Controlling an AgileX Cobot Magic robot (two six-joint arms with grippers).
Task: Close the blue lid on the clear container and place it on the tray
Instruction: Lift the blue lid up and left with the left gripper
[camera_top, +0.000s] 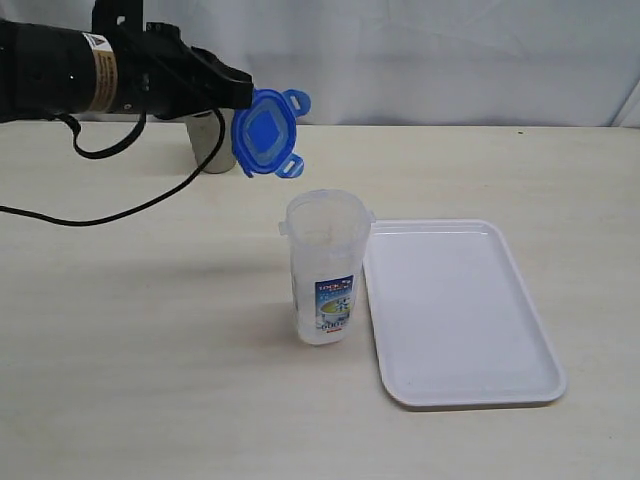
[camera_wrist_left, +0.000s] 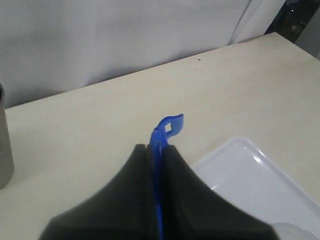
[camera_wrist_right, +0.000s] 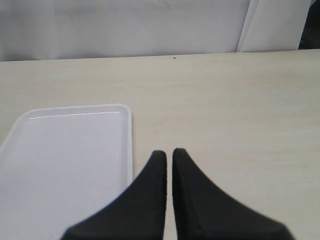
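Your left gripper (camera_top: 246, 98) pinches the lid (camera_top: 266, 132) by its rim, on edge, at 11 o'clock of the container (camera_top: 324, 270), likely ready to tip flat on top. The tray (camera_top: 455, 300) sits at 3 o'clock. Your right gripper (camera_wrist_right: 169, 155) has jaws pressed together, empty.

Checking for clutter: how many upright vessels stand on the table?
2: the clear container beside the tray, and a steel cup behind the blue lid. None looks hidden.
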